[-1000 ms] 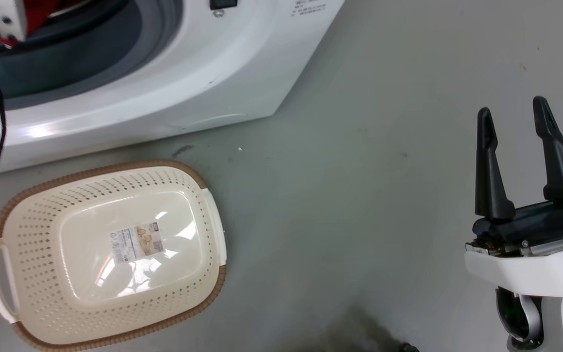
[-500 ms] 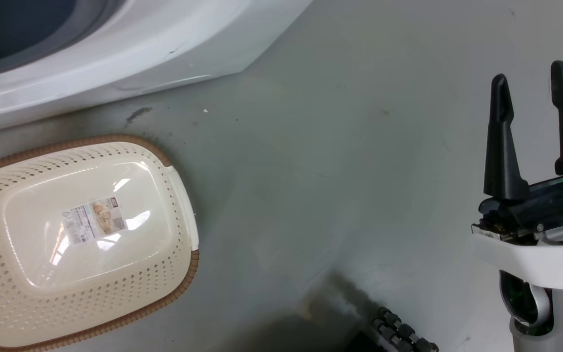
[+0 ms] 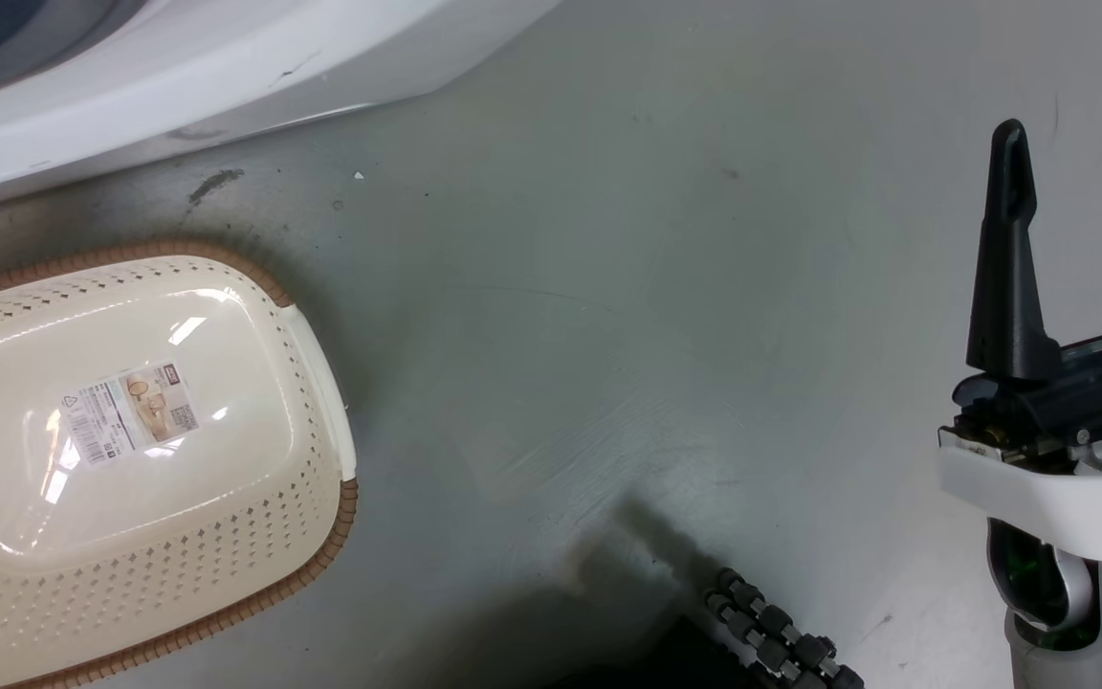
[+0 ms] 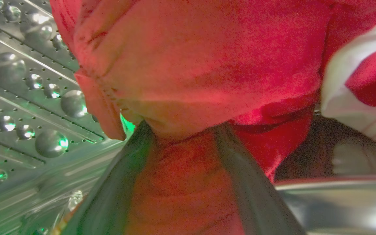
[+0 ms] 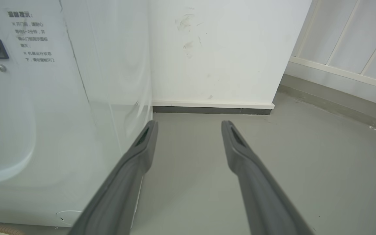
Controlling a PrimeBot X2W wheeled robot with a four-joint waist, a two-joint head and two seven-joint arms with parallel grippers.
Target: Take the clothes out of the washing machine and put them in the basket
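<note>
In the left wrist view, the clothes are a bright red garment [image 4: 191,65] bunched over my left gripper [image 4: 183,127] inside the washing machine's steel drum [image 4: 28,98]. The fabric lies between the two spread fingers. A second red piece with white trim [image 4: 364,81] sits to its right. In the head view, the washing machine's white front [image 3: 178,77] crosses the top left. The cream basket [image 3: 321,536] with a brown rim stands on the floor below it, holding only its paper label. My right gripper [image 3: 1068,144] hovers open over the floor at the far right, holding nothing.
A black ribbed part [image 3: 781,632] of the robot's base pokes in at the bottom of the head view. In the right wrist view, the washing machine's side [image 5: 44,114] is at the left, with a white wall and baseboard [image 5: 212,106] beyond grey floor.
The head camera has swung down and right, so the red cloth and most of the machine's opening have slid out of the picture. The basket has shifted left in the frame. My right gripper stays open.
</note>
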